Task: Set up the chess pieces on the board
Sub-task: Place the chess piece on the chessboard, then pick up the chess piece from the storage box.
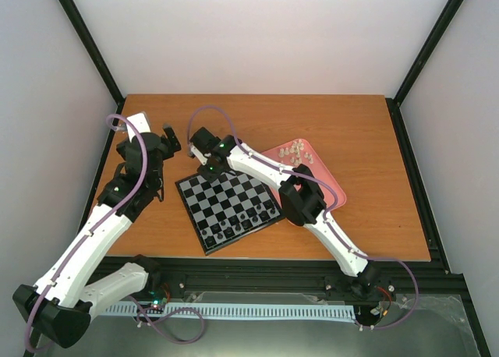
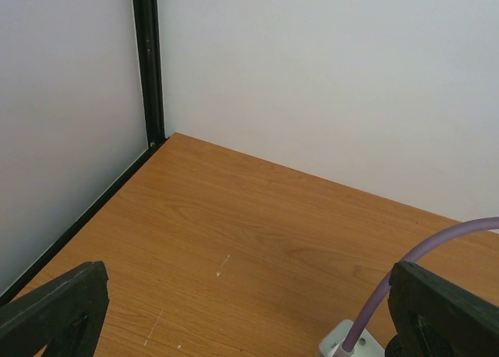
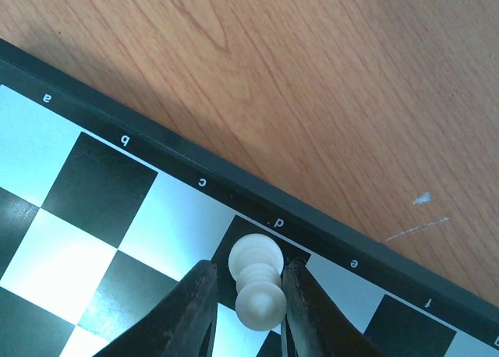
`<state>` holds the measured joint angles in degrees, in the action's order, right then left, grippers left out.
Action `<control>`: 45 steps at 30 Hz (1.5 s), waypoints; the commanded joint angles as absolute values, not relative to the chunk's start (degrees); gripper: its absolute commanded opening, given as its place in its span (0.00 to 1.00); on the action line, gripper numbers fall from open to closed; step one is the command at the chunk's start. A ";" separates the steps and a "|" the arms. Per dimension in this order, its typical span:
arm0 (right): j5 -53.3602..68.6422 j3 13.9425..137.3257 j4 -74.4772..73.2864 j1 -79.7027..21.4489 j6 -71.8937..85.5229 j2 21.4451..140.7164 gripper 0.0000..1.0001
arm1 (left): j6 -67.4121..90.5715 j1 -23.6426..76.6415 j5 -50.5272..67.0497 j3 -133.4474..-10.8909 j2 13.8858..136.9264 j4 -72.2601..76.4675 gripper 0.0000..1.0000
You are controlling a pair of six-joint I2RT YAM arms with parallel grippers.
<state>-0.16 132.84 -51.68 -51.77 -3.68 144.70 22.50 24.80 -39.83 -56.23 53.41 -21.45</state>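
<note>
White links (image 1: pixel 97 236), black joints (image 1: pixel 300 197), purple cables (image 1: pixel 210 111); right tool (image 3: pixel 249 270) black, tapered fingers (image 3: pixel 195 310).

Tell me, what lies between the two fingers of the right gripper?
A white chess piece stands there, on the board close to the edge letter d; the right wrist view shows it.

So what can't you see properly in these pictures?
- Right wrist view: whether the fingers grip the white piece is unclear.
- Top view: the right gripper covers that piece.
- Top view: the loose pieces on the pink tray are too small to name.
</note>
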 commanded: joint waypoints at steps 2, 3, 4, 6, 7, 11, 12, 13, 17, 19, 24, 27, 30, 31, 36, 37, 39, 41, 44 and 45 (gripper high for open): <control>0.78 133.32 -52.48 -51.86 -4.39 145.28 0.25 | 22.41 24.43 -40.00 -56.36 53.10 -20.54 1.00; 0.79 133.32 -52.47 -51.86 -4.39 145.28 0.25 | 22.43 24.43 -40.07 -56.41 53.05 -20.55 1.00; 0.79 133.31 -52.47 -51.86 -4.39 145.28 0.26 | 22.41 24.41 -40.12 -56.39 53.04 -20.56 1.00; 0.71 133.32 -52.47 -51.81 -4.39 145.34 0.29 | 22.48 24.43 -40.16 -56.40 53.03 -20.53 1.00; 0.58 133.38 -52.59 -51.81 -4.33 145.22 0.29 | 22.45 24.43 -40.13 -56.39 53.00 -20.54 1.00; 0.35 131.30 -51.66 -51.92 -4.22 142.98 0.34 | 22.41 24.40 -40.06 -56.38 53.25 -20.54 1.00; 0.34 130.13 -50.96 -51.98 -4.30 141.94 0.38 | 22.36 24.43 -40.03 -56.41 53.30 -20.53 1.00; 0.33 128.88 -50.17 -52.07 -4.31 140.78 0.43 | 22.39 24.41 -40.04 -56.45 53.31 -20.52 1.00; -0.15 122.96 -47.05 -52.21 -4.25 135.11 0.56 | 22.44 24.36 -40.02 -56.41 53.14 -20.63 1.00; -1.43 120.36 -45.68 -52.21 -4.05 132.72 0.58 | 22.46 24.42 -39.92 -56.36 52.91 -20.71 1.00; -3.52 115.05 -42.66 -52.21 -3.50 127.29 0.58 | 22.54 24.36 -39.90 -56.28 52.66 -20.81 1.00; -6.60 111.40 -40.79 -51.77 -2.91 123.47 0.59 | 22.51 24.30 -39.90 -56.31 52.52 -20.88 1.00; -9.98 107.49 -38.75 -49.79 -1.61 120.05 0.60 | 22.51 24.35 -39.77 -56.33 52.42 -20.90 1.00; -10.71 106.59 -38.57 -48.60 -1.20 119.30 0.60 | 22.50 24.35 -39.67 -56.38 52.33 -20.88 1.00; -15.01 101.60 -36.99 -40.55 2.41 117.36 0.57 | 22.57 24.35 -39.21 -56.24 52.87 -20.52 1.00; -15.63 101.10 -36.80 -38.79 3.18 117.46 0.57 | 22.58 24.35 -39.15 -56.35 53.20 -20.56 1.00; -17.97 100.11 -36.51 -35.81 4.20 117.95 0.57 | 22.51 24.35 -39.17 -56.54 53.79 -20.56 1.00; -18.99 99.89 -36.74 -33.77 4.48 118.94 0.57 | 22.59 24.35 -39.28 -56.60 54.41 -20.34 1.00; -18.02 99.68 -36.27 -32.27 4.31 119.96 0.57 | 22.50 24.35 -39.58 -56.88 55.45 -20.14 1.00; -18.11 99.82 -36.27 -32.05 4.13 120.44 0.56 | 22.48 24.35 -39.74 -56.91 55.80 -20.13 1.00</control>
